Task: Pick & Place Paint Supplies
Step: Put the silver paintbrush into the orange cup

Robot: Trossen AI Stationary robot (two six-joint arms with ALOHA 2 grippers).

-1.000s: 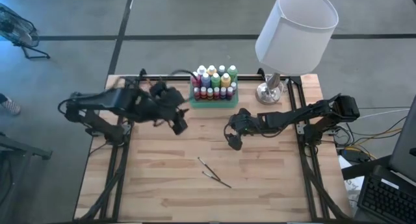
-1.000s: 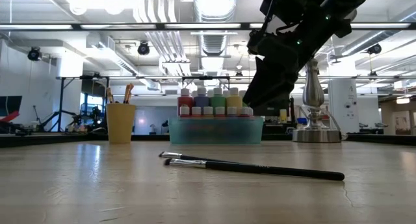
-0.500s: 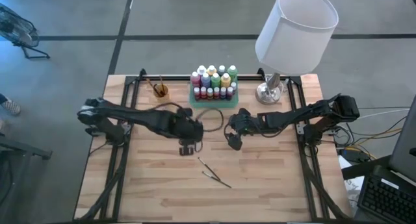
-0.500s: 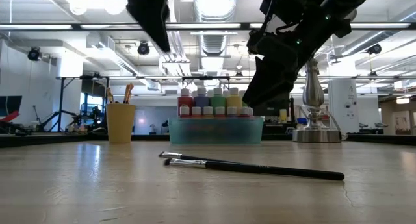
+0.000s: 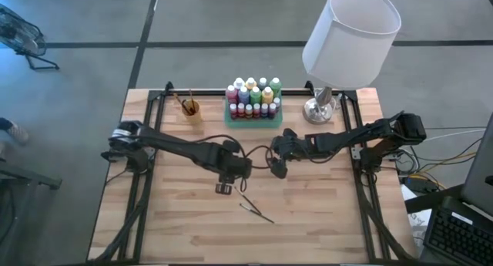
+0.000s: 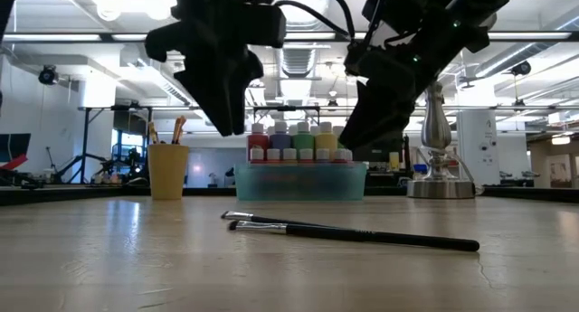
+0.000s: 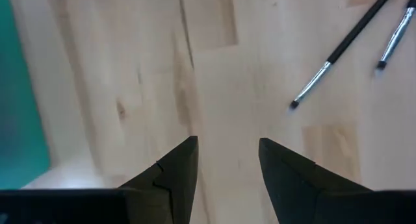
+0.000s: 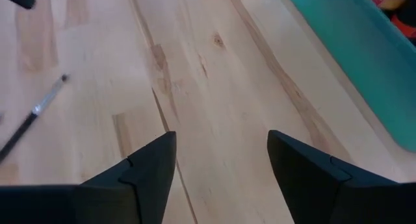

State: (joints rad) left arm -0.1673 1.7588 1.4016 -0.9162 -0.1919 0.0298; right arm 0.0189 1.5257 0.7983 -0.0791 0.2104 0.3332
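Two thin dark-handled paintbrushes (image 5: 254,207) lie flat on the wooden table, near its middle; the low view shows the paintbrushes (image 6: 353,233) side by side. Many small paint bottles (image 5: 253,96) stand in a green tray (image 5: 253,122) at the far edge. My left gripper (image 5: 225,187) hangs open, pointing steeply down, just left of and beyond the brushes (image 7: 338,52); there is nothing between its fingers (image 7: 175,165). My right gripper (image 5: 276,170) hovers open near the tray's front, slanting down, also empty (image 8: 221,143).
An orange cup (image 5: 190,108) with brushes in it stands left of the tray. A lamp with a white shade (image 5: 350,35) and metal base (image 5: 317,110) stands at the far right. Bare wood lies in front of the brushes.
My left gripper has come down and toward the table's near edge, from beside the orange cup to just by the two loose brushes, rolling its wrist on the way. The brushes have not moved.
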